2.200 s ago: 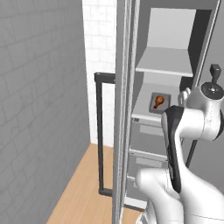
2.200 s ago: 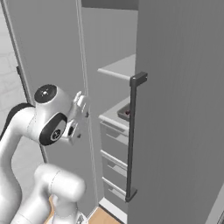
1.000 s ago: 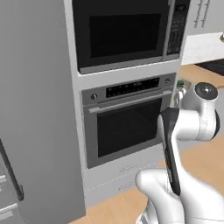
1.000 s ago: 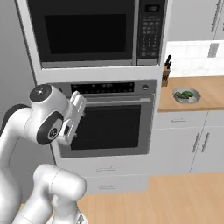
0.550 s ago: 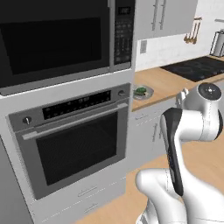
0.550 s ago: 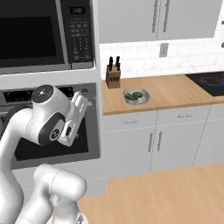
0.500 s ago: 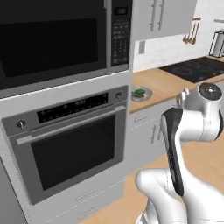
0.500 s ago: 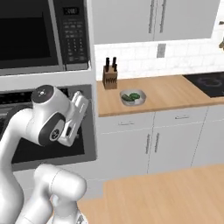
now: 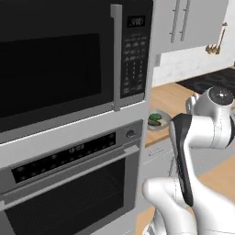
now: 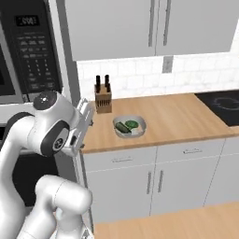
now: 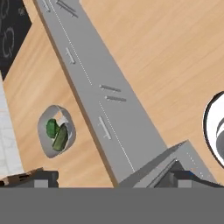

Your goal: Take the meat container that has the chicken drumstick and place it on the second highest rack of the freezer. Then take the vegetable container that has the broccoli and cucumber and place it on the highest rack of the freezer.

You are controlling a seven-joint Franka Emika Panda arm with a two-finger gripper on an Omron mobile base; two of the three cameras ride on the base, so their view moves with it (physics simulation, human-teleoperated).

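Note:
The vegetable container (image 10: 129,126) is a pale rounded bowl on the wooden counter, right of the oven column. In it lie the bright green broccoli (image 10: 132,124) and the dark green cucumber (image 10: 122,127). The left base view shows the vegetable container (image 9: 155,121) just past the oven's edge. From the hand view the vegetable container (image 11: 56,131) sits at the lower left, far below. My gripper (image 11: 113,178) is open and holds nothing, raised well apart from the bowl, over the cabinet fronts. The meat container, the chicken drumstick and the freezer are out of view.
A knife block (image 10: 103,100) stands against the tiled wall left of the bowl. A black cooktop (image 10: 223,106) lies at the counter's right end. The microwave (image 9: 69,64) and black oven (image 9: 69,188) rise at the left. Grey cabinets (image 10: 154,186) stand below the counter, over a wood floor.
The whole view has swept right as the base drove: from the freezer, past the oven, to the counter with the bowl. The arm's pose is unchanged and the gripper stays open.

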